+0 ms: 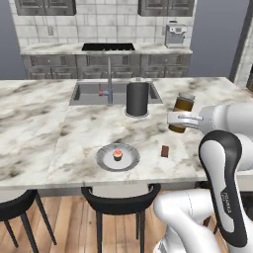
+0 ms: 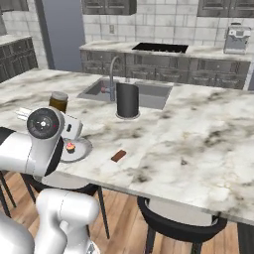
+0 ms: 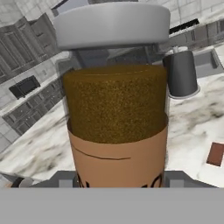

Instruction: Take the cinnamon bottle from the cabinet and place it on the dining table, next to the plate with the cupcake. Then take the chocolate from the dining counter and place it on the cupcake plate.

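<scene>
While my fingers (image 1: 174,118) were clamped on the cinnamon bottle (image 1: 183,112), I carried it upright above the marble table (image 1: 44,123), clear of the surface as far as I could judge. In the hand view the bottle (image 3: 116,109) rose straight ahead of me, its pale lid at the top and its amber body filling the space between my tips. I judged it a light, rigid jar with smooth, perhaps slippery walls, best gripped low to mid-body across its width, not by the lid, and set down gently in case it was glass. Counting what lay around my fingers: one plate (image 1: 117,157) below and off to the side, carrying one cupcake (image 1: 117,154); one chocolate (image 1: 165,151) bar off to the right of the jar; one tall black cylinder (image 1: 137,99) beyond my fingers beside one sink (image 1: 89,94). The jar was not yet beside the plate, and the chocolate lay untouched on the marble.
</scene>
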Controlling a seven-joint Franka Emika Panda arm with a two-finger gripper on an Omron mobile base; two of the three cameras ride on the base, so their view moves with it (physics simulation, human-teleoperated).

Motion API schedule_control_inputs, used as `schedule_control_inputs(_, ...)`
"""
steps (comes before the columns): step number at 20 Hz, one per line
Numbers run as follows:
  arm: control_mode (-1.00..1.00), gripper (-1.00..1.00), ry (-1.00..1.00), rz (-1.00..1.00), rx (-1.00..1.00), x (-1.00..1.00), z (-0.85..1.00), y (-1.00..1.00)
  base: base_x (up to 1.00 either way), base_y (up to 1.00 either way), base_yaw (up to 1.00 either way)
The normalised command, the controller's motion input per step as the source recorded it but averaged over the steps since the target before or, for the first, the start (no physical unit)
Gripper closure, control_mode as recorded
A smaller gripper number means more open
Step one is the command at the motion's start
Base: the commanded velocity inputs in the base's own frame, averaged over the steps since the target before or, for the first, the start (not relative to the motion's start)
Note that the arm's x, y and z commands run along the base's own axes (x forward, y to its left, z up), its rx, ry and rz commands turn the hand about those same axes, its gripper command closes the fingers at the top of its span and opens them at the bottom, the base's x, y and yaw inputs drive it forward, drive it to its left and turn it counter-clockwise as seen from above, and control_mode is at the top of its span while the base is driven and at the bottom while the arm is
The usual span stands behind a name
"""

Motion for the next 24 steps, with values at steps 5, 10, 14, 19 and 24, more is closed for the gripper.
schedule_control_inputs(5, 1.00, 1.00, 0.00, 0.00, 0.00, 0.00, 0.00, 0.00, 0.64, -0.30, 0.26)
schedule_control_inputs(10, 1.00, 1.00, 0.00, 0.00, 0.00, 0.00, 0.00, 0.00, 0.34, -0.16, 0.12)
schedule_control_inputs(14, 1.00, 1.00, 0.00, 0.00, 0.00, 0.00, 0.00, 0.00, 0.01, 0.00, 0.00)
schedule_control_inputs(19, 1.00, 1.00, 0.00, 0.00, 0.00, 0.00, 0.00, 0.00, 0.00, 0.00, 0.00)
schedule_control_inputs(24, 1.00, 1.00, 0.00, 0.00, 0.00, 0.00, 0.00, 0.00, 0.00, 0.00, 0.00)
